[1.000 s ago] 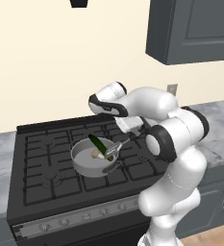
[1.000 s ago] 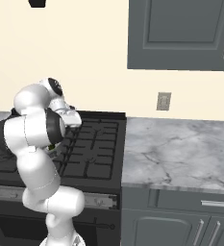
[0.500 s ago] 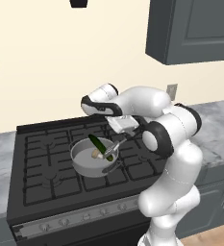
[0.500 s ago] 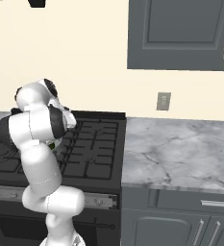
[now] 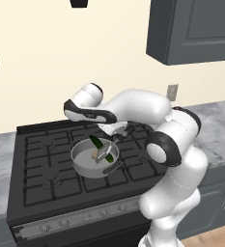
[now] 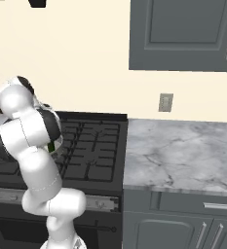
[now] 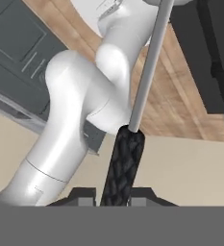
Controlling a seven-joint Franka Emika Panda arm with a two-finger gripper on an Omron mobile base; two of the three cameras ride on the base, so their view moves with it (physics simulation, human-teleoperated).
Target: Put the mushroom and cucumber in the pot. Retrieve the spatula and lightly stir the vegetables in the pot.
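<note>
The pincer [image 7: 114,201] is clamped narrow on the spatula [image 7: 132,139] by its textured black handle, a light, stiff tool, blade down toward the pot [image 5: 85,166].

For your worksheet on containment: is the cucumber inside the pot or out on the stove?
Inside: the cucumber lies within the pot's rim, beside the mushroom.

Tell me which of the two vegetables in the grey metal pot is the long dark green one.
The slim dark green cucumber, leaning across the shallow pot; the small beige mushroom beside it is rounded and pale.
</note>
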